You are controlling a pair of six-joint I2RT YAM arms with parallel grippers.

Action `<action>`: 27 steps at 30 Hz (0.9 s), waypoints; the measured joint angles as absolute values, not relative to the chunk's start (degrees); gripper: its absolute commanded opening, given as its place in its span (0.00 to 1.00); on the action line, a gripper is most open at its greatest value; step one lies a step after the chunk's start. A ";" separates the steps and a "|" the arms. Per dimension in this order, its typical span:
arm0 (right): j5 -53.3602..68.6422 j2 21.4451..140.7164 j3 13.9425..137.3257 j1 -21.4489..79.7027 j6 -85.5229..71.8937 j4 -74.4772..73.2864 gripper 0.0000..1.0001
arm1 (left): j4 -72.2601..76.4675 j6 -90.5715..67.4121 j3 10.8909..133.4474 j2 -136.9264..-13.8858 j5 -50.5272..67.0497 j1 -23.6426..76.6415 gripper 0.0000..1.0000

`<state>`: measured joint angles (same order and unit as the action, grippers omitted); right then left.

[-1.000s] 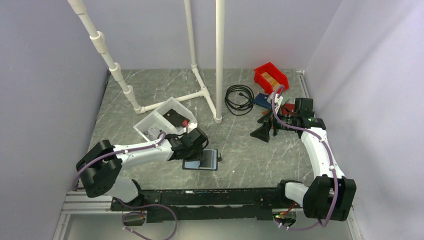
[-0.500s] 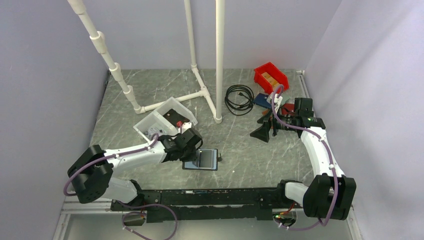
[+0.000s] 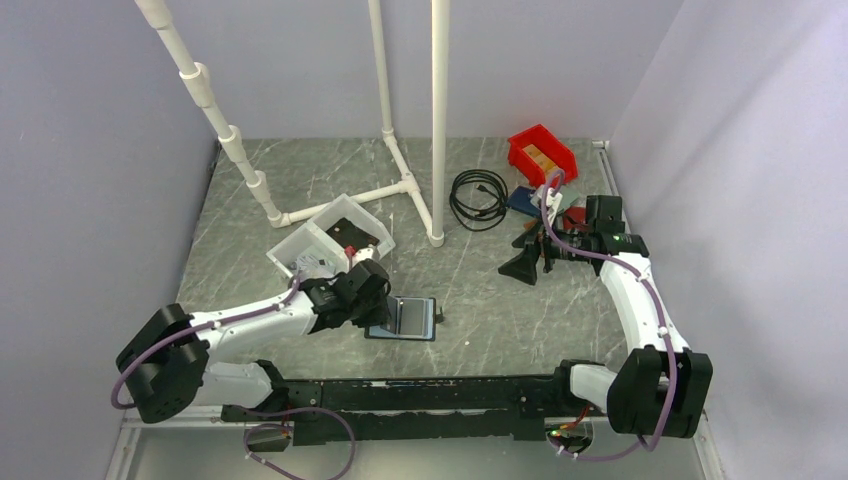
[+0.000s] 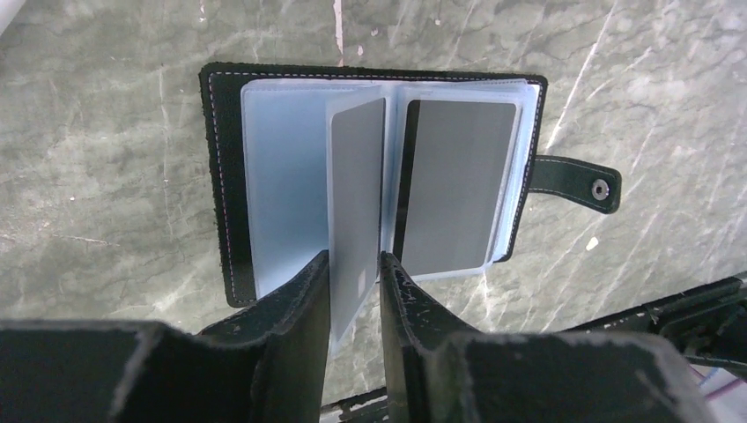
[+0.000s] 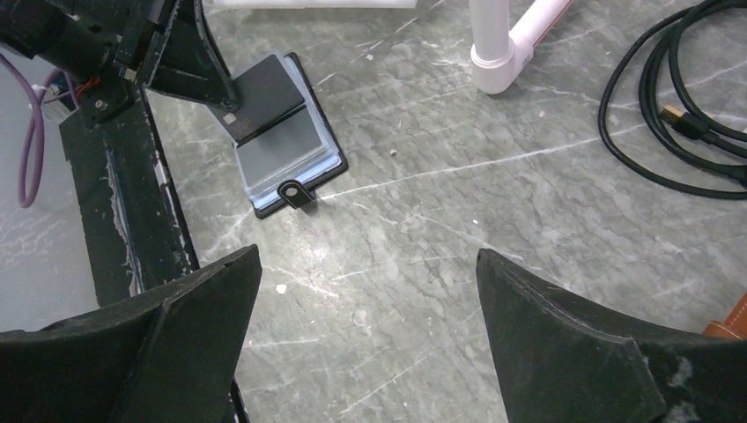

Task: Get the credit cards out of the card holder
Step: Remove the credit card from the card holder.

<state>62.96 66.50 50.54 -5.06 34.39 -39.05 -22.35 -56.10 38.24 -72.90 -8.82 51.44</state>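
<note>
Left wrist view: we have one sleeved card between our fingers at the open holder, not yet nipped.
On the table (image 4: 106, 176), the card holder (image 4: 225, 176) lies open just ahead of our left gripper (image 4: 354, 282). Its jaws are nearly closed on the near end of a grey card (image 4: 355, 194). The card's long axis runs straight away from the fingertips, so we judge the pull is straight back. A second card (image 4: 454, 189) sits sleeved ahead-right. Our right gripper (image 5: 366, 260) gapes empty, well apart.

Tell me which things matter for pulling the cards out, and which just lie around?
Job: open black folding card holder; grey plastic card in its sleeve between left fingers, not yet pinched; second grey card in sleeve.
Lying about: red plastic bin; coiled black cable.
</note>
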 measured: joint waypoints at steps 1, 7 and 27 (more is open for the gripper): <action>63.00 66.59 50.54 -4.75 34.35 -39.03 0.95 | -21.58 -55.96 37.69 -72.31 -8.51 51.18 0.30; 63.51 68.29 50.52 0.60 33.67 -38.35 0.95 | -17.63 -55.13 34.63 -70.37 -5.96 49.36 0.23; 64.64 75.99 50.41 19.09 29.91 -34.11 0.94 | -14.92 -54.39 33.82 -69.84 -2.68 47.31 0.24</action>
<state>64.64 75.99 50.41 19.09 29.91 -34.11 -14.92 -54.39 33.82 -69.84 -2.68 47.31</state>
